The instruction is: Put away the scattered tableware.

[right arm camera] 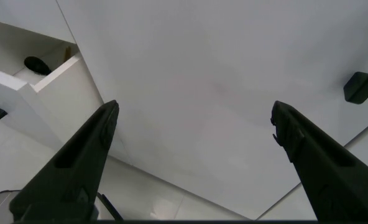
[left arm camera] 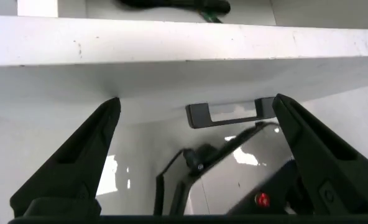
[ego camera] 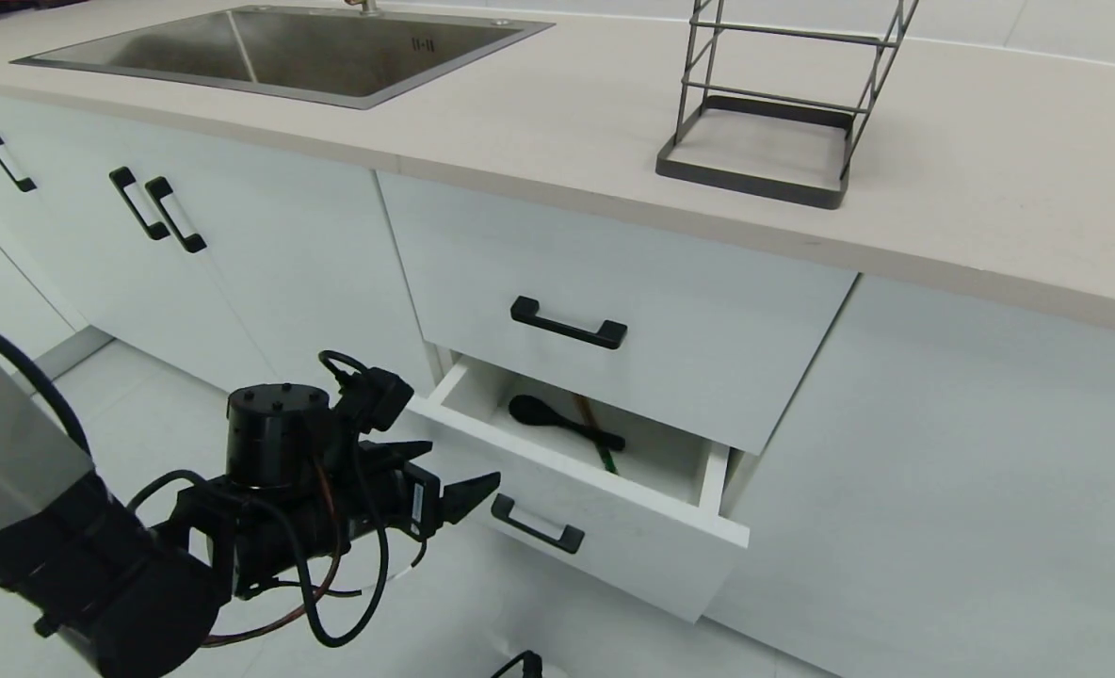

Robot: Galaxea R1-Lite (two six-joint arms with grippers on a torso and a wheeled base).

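Black spoon [ego camera: 557, 421] lying inside the open lower drawer [ego camera: 614, 541], beside a thin green stick [ego camera: 605, 457]; probably only the closing left to do. Left end effector [ego camera: 480, 490] just in front of the drawer handle [ego camera: 537, 524], jaws spread wide, holding nothing. Better to press flat on the front panel near the handle, straight inward and slowly, to avoid skewing or shaking the spoon. Right end effector [right arm camera: 193, 106] also wide and empty, facing a white cabinet front [right arm camera: 202, 74]. Above, the bench [ego camera: 539, 132] with a grey rack [ego camera: 751, 185].
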